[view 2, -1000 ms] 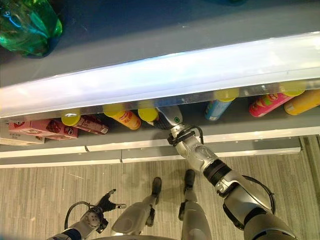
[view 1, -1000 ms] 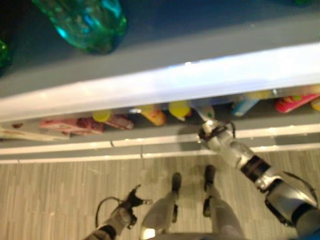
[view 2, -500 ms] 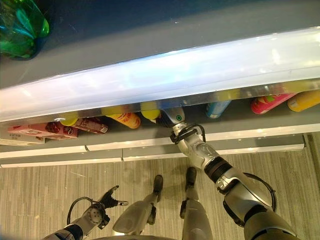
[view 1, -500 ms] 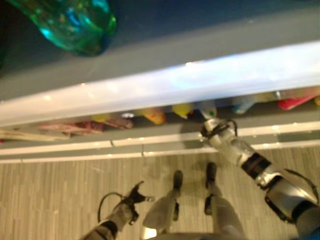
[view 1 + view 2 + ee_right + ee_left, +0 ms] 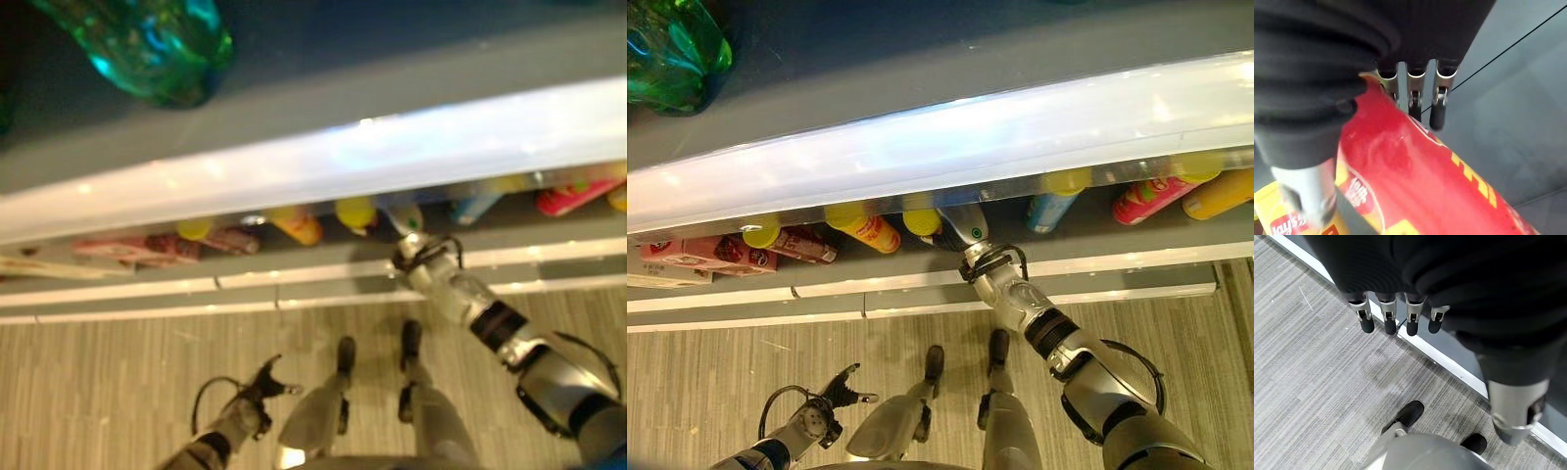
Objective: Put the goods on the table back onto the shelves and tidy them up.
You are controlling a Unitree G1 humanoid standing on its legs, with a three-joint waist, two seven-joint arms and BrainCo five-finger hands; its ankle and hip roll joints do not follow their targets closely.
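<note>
My right hand [image 5: 982, 264] reaches into the lower shelf [image 5: 1097, 250], its fingers [image 5: 1437, 110] and thumb curled round a red chip can [image 5: 1415, 186] with yellow print. In the eye views the can's yellow lid [image 5: 963, 223] sits just inside the shelf, between a yellow-lidded can [image 5: 919, 221] and a blue can [image 5: 1050, 206]. My left hand [image 5: 821, 413] hangs low over the floor with its fingers [image 5: 1388, 320] straight and nothing in it.
Along the lower shelf lie an orange-bodied yellow-lidded can [image 5: 862, 227], pink boxes [image 5: 710, 255] at the left, and a pink can [image 5: 1146, 199] and an orange can [image 5: 1220, 193] at the right. A bright shelf edge [image 5: 970, 137] overhangs them. A green bottle [image 5: 671, 54] stands on the upper shelf.
The whole picture has shifted slightly. My right hand stays at the same spot on the shelf with the can, and my left hand hangs as before.
</note>
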